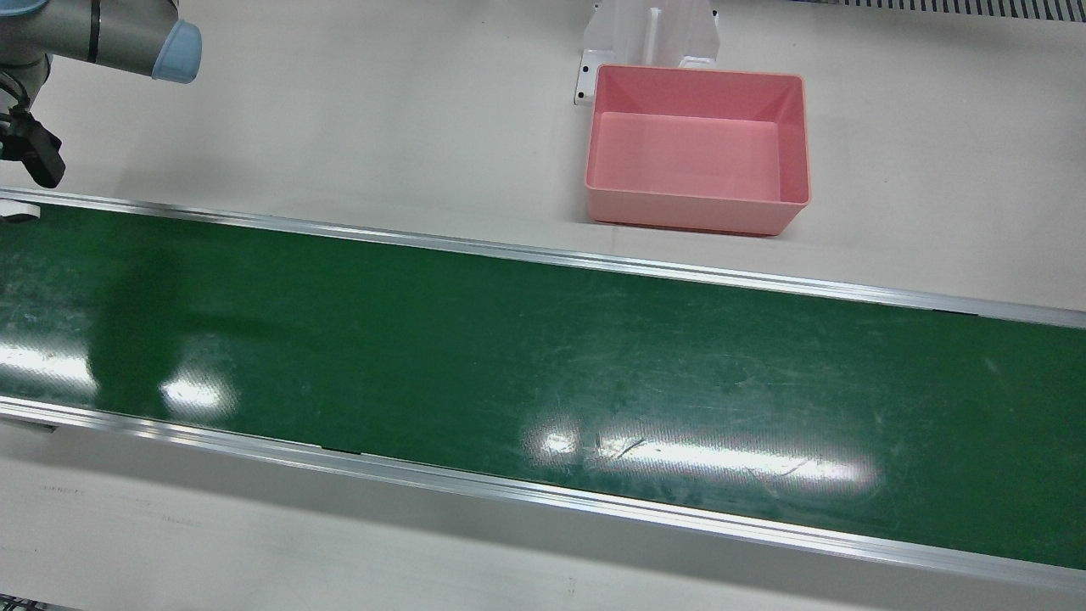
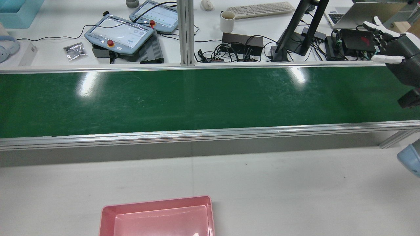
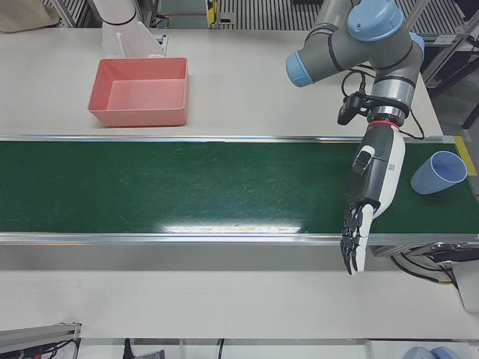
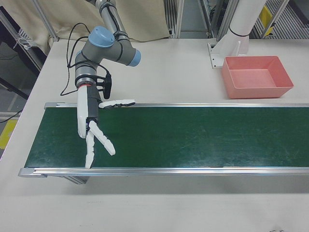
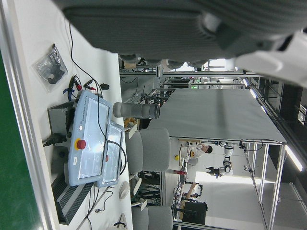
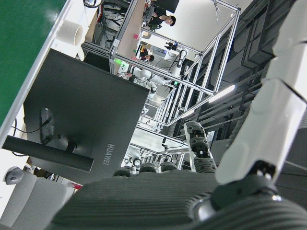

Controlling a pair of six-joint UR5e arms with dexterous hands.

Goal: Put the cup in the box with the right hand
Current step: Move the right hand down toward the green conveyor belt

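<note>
A light blue cup point(image 3: 438, 173) sits at the right end of the green belt point(image 3: 187, 187) in the left-front view, mouth facing up and to the right. My left hand point(image 3: 364, 202) hangs open beside it over the belt's near rail, fingers nearly level, holding nothing. My right hand point(image 4: 88, 128) is open over the belt's other end, fingers spread and thumb out. It also shows in the rear view at the right edge point(image 2: 398, 46). The pink box point(image 1: 687, 212) stands empty on the white table beyond the belt point(image 4: 263, 91) point(image 3: 138, 116) point(image 2: 154, 200).
A white pedestal point(image 1: 649, 34) rises right behind the box. Aluminium rails point(image 1: 543, 255) run along both sides of the belt. Past the belt in the rear view are two teach pendants point(image 2: 118, 32), a monitor stand point(image 2: 302, 29), cables and a mug point(image 2: 227, 21).
</note>
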